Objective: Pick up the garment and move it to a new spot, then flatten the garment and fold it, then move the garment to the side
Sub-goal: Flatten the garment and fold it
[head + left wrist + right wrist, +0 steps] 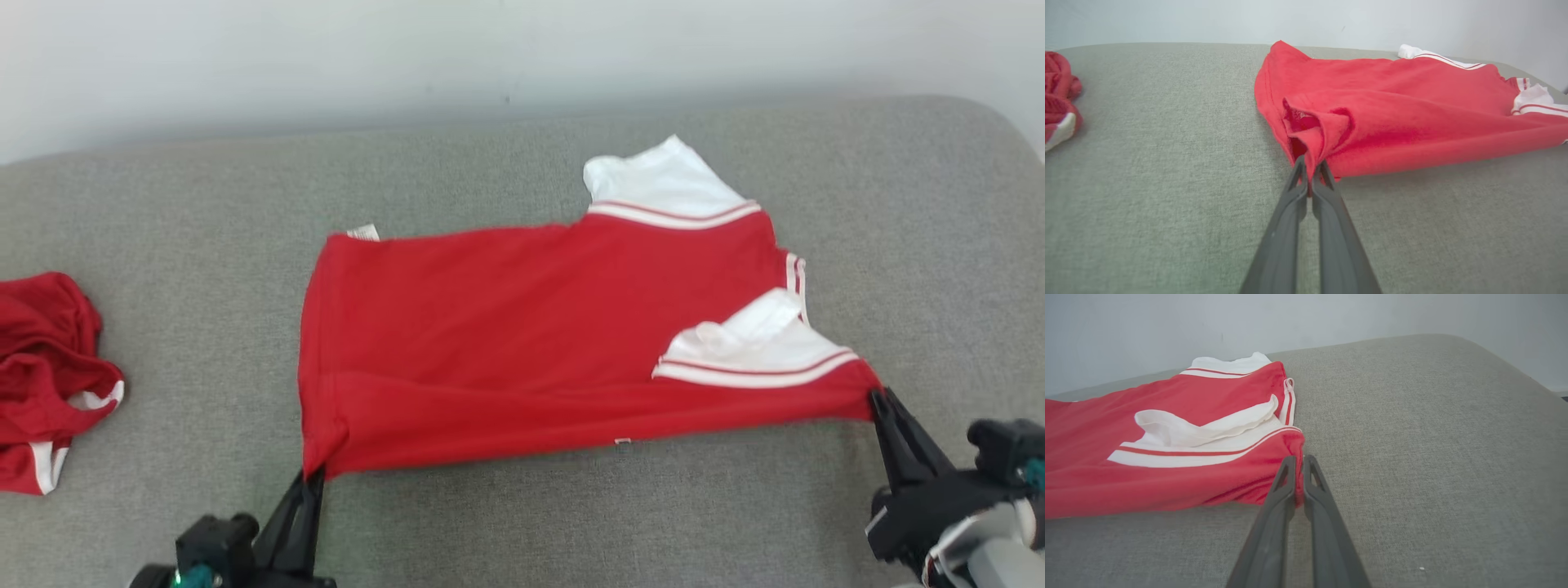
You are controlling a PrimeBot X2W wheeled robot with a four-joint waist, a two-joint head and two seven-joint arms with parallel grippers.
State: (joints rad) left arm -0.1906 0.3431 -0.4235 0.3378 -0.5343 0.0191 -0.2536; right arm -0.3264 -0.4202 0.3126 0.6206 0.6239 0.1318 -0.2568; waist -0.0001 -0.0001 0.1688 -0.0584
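Gripping with the left hand clamped on the near hem corner of the red garment, and with the right hand clamped on the near shoulder corner. Lying spread across the grey surface, near edge slightly lifted. Probably flattening: pulling both corners apart evenly, staying low, easing out the bunched fold at the left grip.

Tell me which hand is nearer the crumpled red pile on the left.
Left. The left hand, shut on the spread garment's near left corner, sits right of the pile; the right hand grips the garment's opposite corner, far across.
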